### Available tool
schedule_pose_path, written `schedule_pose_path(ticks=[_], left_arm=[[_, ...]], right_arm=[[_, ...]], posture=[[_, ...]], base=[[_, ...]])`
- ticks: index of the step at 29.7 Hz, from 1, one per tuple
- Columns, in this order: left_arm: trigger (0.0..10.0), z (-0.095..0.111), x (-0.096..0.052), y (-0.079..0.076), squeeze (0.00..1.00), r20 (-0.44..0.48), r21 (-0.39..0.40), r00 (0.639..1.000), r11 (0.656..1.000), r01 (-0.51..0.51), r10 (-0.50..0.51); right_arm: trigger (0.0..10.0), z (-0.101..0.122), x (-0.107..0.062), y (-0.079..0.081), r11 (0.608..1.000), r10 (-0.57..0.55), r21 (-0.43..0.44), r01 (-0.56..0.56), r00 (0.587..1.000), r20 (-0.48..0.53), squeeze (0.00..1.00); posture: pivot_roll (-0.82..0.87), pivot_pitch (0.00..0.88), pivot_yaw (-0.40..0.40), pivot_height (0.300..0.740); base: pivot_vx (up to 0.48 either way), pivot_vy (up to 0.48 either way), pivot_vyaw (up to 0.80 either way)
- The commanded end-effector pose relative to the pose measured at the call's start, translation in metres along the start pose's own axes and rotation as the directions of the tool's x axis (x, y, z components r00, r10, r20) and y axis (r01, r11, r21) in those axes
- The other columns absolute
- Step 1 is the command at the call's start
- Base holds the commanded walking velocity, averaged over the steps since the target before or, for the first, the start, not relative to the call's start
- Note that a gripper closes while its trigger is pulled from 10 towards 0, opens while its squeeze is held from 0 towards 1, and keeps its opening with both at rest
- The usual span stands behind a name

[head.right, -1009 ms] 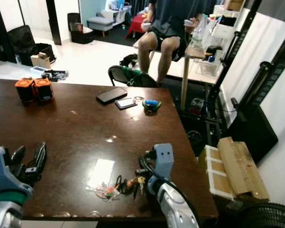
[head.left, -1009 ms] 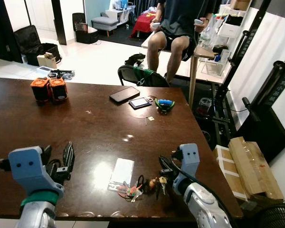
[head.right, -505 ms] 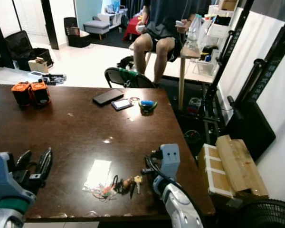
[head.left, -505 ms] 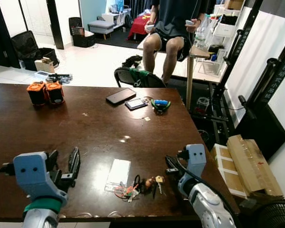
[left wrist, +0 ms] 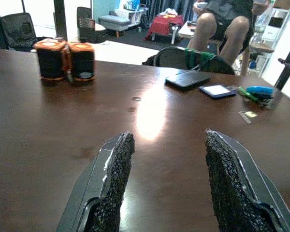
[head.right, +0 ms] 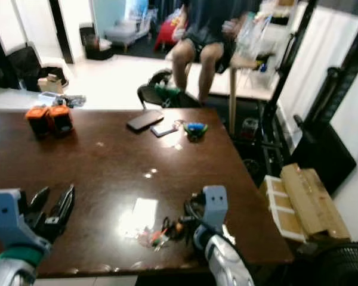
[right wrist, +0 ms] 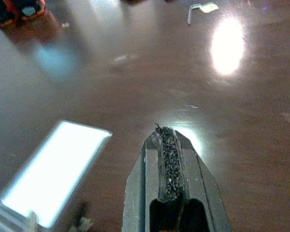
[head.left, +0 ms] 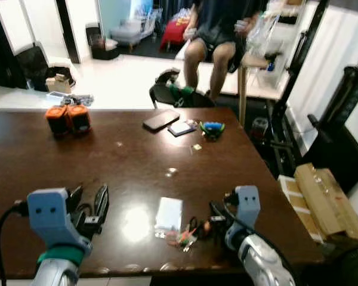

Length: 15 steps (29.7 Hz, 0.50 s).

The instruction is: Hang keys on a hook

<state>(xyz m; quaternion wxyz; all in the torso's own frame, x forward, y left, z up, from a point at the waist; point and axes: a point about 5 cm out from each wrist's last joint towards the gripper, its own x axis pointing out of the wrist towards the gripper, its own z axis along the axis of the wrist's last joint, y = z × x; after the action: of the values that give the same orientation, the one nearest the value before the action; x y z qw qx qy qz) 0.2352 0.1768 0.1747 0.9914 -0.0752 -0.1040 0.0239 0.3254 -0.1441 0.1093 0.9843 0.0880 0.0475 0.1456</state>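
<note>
The bunch of keys (head.left: 191,233) is seen lying on the dark worktop (head.left: 125,161), just beside the tips of the right gripper (head.left: 218,213), whose fingers (right wrist: 168,159) are pressed together on nothing. A clear plastic pouch (head.left: 169,211) lies next to the keys. The left gripper (left wrist: 166,164) is held above bare worktop well apart from the keys, its fingers (left wrist: 117,169) spread wide.

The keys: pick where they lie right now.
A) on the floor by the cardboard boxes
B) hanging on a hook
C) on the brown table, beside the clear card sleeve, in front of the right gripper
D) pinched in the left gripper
C: the keys lie flat on the table by the clear card sleeve, just ahead of the right gripper, while the left gripper stands open and holds nothing.
</note>
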Motion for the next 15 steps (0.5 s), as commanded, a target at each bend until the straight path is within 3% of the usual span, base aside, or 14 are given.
schedule_pose_path(ticks=[1,4,15], left_arm=[[10.0,-0.0022,-0.0026,0.004,0.0,-0.018,0.022,1.0,1.0,-0.012,0.012],[10.0,-0.0018,-0.0021,0.0031,0.0,-0.014,0.035,1.0,0.999,-0.004,0.005],[10.0,-0.0012,-0.0017,0.0046,0.0,-0.014,0.031,1.0,0.999,-0.015,0.015]], right_arm=[[10.0,-0.008,-0.0012,0.0038,1.0,0.004,0.017,-0.004,1.0,-0.024,0.0],[10.0,-0.0081,-0.001,0.004,1.0,0.002,0.019,-0.002,1.0,-0.024,0.0],[10.0,-0.0084,-0.0008,0.0053,1.0,-0.003,0.025,0.004,1.0,-0.021,0.0]], posture=[[-0.12,0.039,0.069,0.74],[-0.12,0.039,0.069,0.74],[-0.12,0.044,0.075,0.74]], base=[[0.0,0.0,0.0],[0.0,-0.102,0.0],[0.0,-0.48,0.0]])
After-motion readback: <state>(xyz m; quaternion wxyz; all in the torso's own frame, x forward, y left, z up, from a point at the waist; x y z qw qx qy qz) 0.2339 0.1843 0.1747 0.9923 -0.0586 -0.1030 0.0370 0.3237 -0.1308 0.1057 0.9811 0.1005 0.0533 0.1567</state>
